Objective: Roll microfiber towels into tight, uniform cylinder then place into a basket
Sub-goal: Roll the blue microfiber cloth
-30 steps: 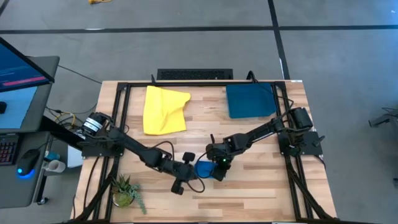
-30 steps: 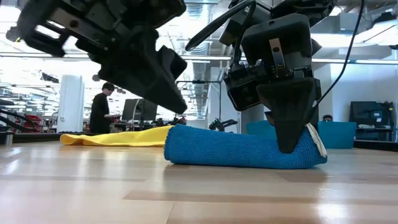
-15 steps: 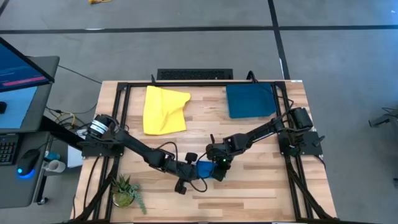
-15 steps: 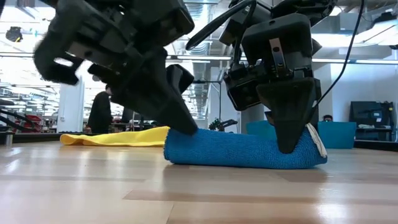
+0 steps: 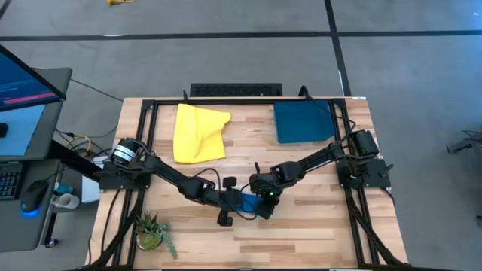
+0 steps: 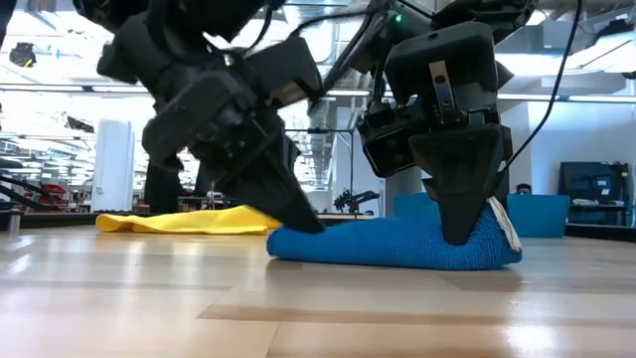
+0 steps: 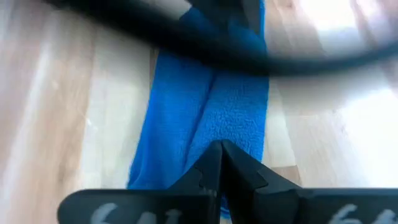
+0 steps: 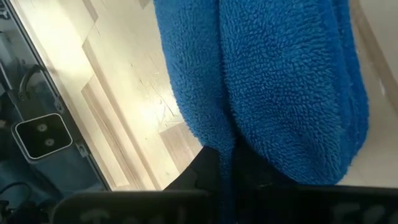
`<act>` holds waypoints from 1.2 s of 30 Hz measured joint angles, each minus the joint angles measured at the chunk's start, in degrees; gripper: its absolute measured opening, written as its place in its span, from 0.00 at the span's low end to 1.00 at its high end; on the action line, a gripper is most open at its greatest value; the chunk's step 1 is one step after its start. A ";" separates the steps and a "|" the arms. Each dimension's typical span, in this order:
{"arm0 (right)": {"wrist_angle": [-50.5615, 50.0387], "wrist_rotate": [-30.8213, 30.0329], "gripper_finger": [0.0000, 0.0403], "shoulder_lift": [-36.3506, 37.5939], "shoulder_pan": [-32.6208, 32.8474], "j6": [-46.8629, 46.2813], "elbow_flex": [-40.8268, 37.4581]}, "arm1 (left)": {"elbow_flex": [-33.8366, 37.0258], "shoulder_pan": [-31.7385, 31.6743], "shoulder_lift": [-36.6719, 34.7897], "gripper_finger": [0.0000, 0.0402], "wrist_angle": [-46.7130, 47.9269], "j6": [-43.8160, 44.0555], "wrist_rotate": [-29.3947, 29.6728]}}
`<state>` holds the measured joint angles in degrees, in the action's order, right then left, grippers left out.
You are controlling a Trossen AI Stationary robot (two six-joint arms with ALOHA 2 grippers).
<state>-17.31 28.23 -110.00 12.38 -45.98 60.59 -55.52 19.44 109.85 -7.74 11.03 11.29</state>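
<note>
Now our left gripper (image 6: 298, 221), clenched empty, has come down onto the left end of the rolled blue towel (image 6: 393, 244) at the table's near middle, while our right gripper (image 6: 459, 234) pinches its other end, so lifting toward the far-right basket (image 5: 303, 121) looks next.

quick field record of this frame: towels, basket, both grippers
blue towel: rolled, lying on the table near its front middle
yellow towel: loosely folded, unrolled, back left
basket: back right, no towel in it
left gripper: shut, tip pressed on one end of the roll
right gripper: nearly closed, pinching the roll's other end
stage: roll formed, not yet in the basket
</note>
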 joint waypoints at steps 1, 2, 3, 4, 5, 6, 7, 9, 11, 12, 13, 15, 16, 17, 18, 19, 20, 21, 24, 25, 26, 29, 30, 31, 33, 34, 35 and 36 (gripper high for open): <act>0.23 0.00 0.10 0.01 0.00 0.24 -0.01 | -0.02 -0.04 0.00 0.00 0.46 0.73 -0.28; 0.38 -0.02 0.10 0.01 0.00 0.74 -0.02 | -0.07 -0.07 0.32 0.00 0.74 1.44 -0.42; 0.37 -0.11 0.11 0.00 0.01 1.19 -0.01 | -0.10 -0.07 0.74 0.00 0.53 2.18 -0.45; 0.43 -0.38 0.12 0.00 0.11 1.34 -0.03 | -0.10 -0.05 0.80 0.00 0.76 2.75 -0.48; 0.65 -0.94 0.13 0.00 0.13 1.33 -0.05 | -0.12 -0.05 0.76 0.00 1.49 3.55 -0.67; 0.73 -1.31 0.15 0.00 0.13 1.41 -0.05 | -0.14 -0.07 0.76 0.00 1.92 4.57 -0.78; 0.82 -1.43 0.17 0.00 0.20 1.73 -0.07 | -0.12 -0.07 0.76 0.00 2.39 5.67 -0.85; 1.13 -1.65 0.22 -0.02 0.38 2.58 -0.08 | -0.16 -0.07 0.74 0.00 3.29 7.44 -0.42; 1.28 -2.04 0.27 -0.02 0.67 2.78 -0.05 | -0.14 -0.05 0.74 0.00 3.53 8.72 -0.04; 1.30 -2.16 0.30 0.00 0.72 2.76 -0.01 | -0.14 -0.05 0.74 0.00 3.57 9.32 -0.02; 1.28 -2.13 0.33 0.02 0.72 2.76 0.01 | -0.12 -0.07 0.76 0.00 3.60 9.81 -0.02; 1.05 -1.47 0.37 0.04 0.50 2.98 0.06 | -0.10 -0.07 0.78 0.00 3.60 11.09 0.00; 0.61 -1.23 0.38 0.18 0.32 3.32 0.07 | -0.07 -0.07 0.80 0.00 3.58 12.16 0.02; -0.24 -1.26 0.40 0.52 0.22 4.21 0.07 | -0.05 -0.07 0.82 0.00 3.54 13.12 0.04; -1.23 -1.61 0.40 1.04 0.21 5.53 0.03 | -0.03 -0.07 0.84 0.00 3.51 13.87 0.06; -2.20 -2.14 0.41 1.61 0.18 6.95 -0.02 | -0.03 -0.07 0.85 0.00 3.51 14.66 0.13; -3.07 -2.73 0.42 2.17 0.20 8.28 -0.08 | -0.03 -0.07 0.87 0.00 3.54 15.45 0.18; -4.05 -3.43 0.42 2.81 0.22 9.32 -0.12 | -0.03 -0.09 0.87 0.00 3.56 16.31 0.40; -8.43 -6.43 0.42 5.92 0.38 12.04 -0.27 | 0.07 -0.15 0.89 0.00 3.97 18.47 1.65; -9.66 -7.78 0.41 7.14 0.52 13.00 -0.24 | 0.08 -0.19 0.90 0.00 3.99 19.61 1.68; -11.46 -9.49 0.41 8.35 0.78 13.97 -0.23 | 0.08 -0.23 0.91 0.00 4.02 20.82 1.75; -15.29 -16.00 0.41 11.73 2.48 17.03 -0.23 | 0.08 -0.26 0.94 0.00 4.10 23.14 1.90; -15.75 -18.05 0.41 12.63 3.51 17.95 -0.23 | 0.08 -0.26 0.96 0.00 4.09 23.41 1.90; -16.10 -20.23 0.41 13.52 4.86 18.87 -0.23 | 0.10 -0.26 0.96 0.00 4.08 23.63 1.92; -15.24 -25.02 0.41 14.64 8.11 19.62 -0.23 | 0.12 -0.28 0.96 0.00 4.08 23.74 1.92; -13.79 -27.80 0.41 14.79 9.97 19.64 -0.19 | 0.12 -0.29 0.96 0.00 4.08 23.77 1.92; -12.18 -30.68 0.41 14.77 11.86 19.65 -0.14 | 0.12 -0.29 0.96 0.00 4.08 23.77 1.93; -10.87 -33.14 0.41 14.61 13.70 19.79 -0.14 | 0.12 -0.29 0.96 0.00 4.08 23.77 1.95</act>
<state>-28.19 -4.91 -95.38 26.08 -26.19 60.45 -55.40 19.16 110.80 -3.66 34.81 13.23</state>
